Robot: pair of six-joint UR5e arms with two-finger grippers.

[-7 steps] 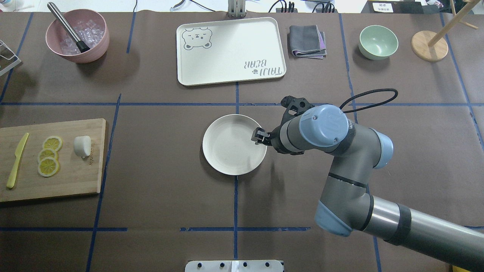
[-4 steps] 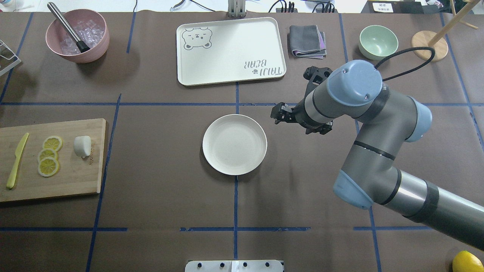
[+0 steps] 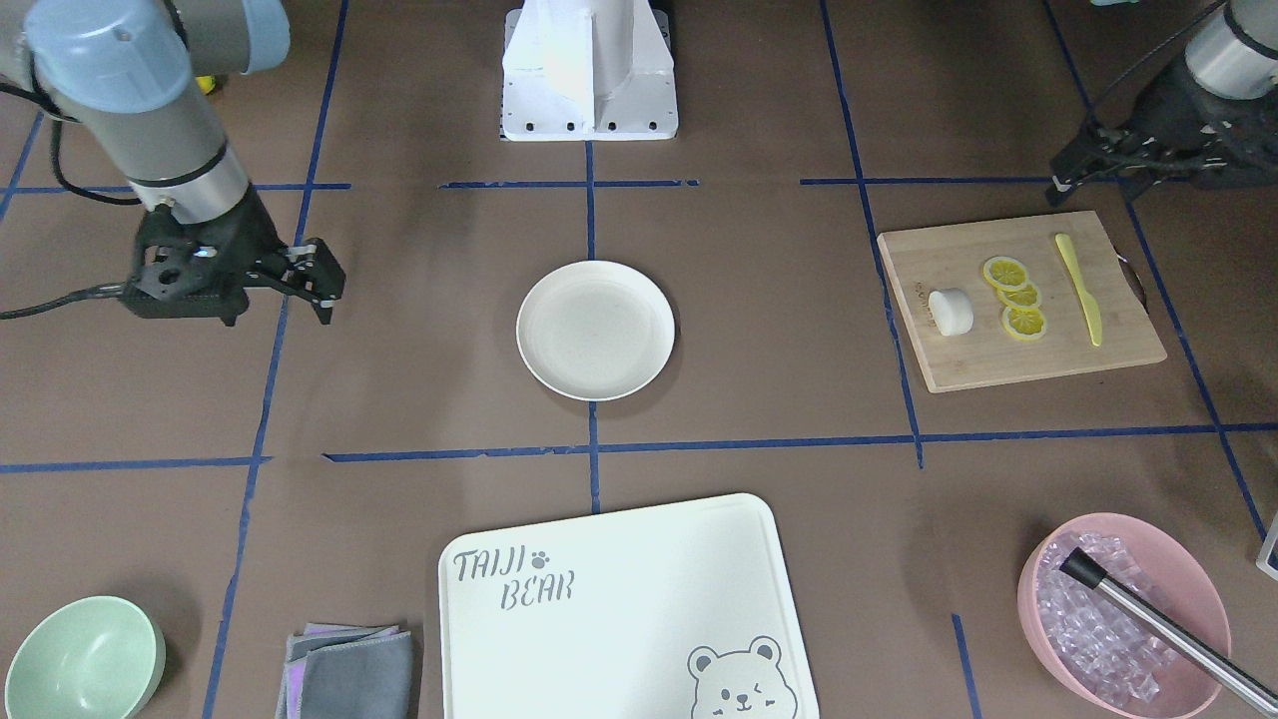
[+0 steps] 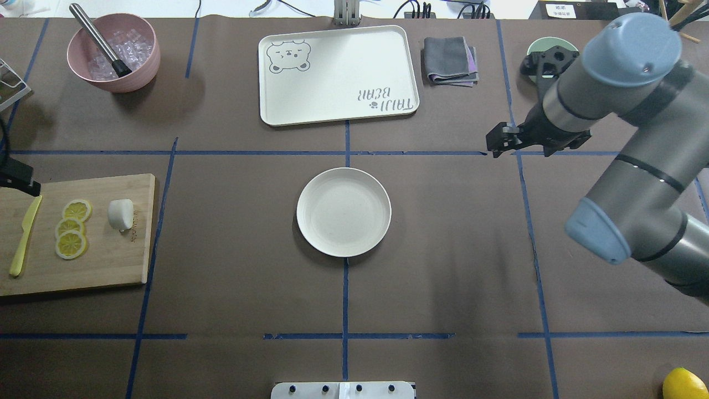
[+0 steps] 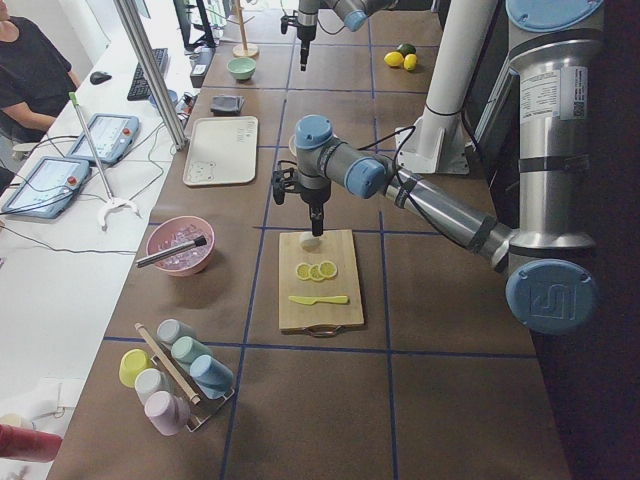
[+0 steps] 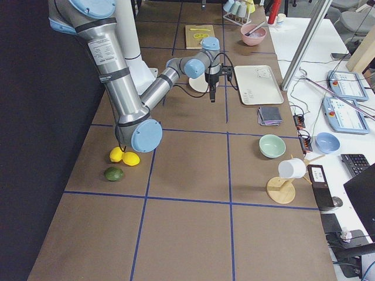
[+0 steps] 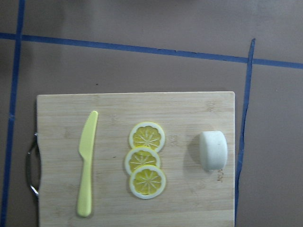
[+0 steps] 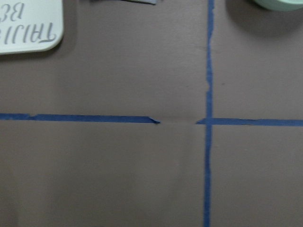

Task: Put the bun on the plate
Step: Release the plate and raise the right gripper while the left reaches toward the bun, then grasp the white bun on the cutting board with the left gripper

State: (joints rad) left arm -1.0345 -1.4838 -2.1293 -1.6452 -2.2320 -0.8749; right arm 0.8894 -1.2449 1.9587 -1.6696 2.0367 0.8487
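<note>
**A:** Where is the bun being found?

**B:** The bun (image 4: 121, 214) is being supported by the wooden cutting board (image 4: 111, 260). It seems to be lying on its side at the edge nearest the plate (image 4: 343, 244), near the lemon slices (image 4: 71, 228), with the yellow knife (image 4: 25, 235) beyond them. It is not being touched by anything else.

**A:** And why is the plate being shown in the middle?

**B:** It is being presented bare on a blue tape line, well apart from the board. A spot within reach of either arm is judged to be intended.

**A:** Is the bun being gripped?

**B:** No. The left gripper (image 5: 316, 228) is being held above the board area, pointing down. Its wrist camera is being aimed so that most of the board is being framed. Its jaws are apart.

**A:** And the other one?

**B:** The right gripper (image 3: 324, 290) is being held off to the side over the bare table cover (image 4: 443, 249). Its fingers are parted and nothing is being carried. That is judged to be for clearance, so the way from board to plate is not being blocked.

**A:** What is being called for next?

**B:** A descent by the left arm onto the bun is being expected. Because a rounded side is being offered, rolling is being counted as the risk.
</note>
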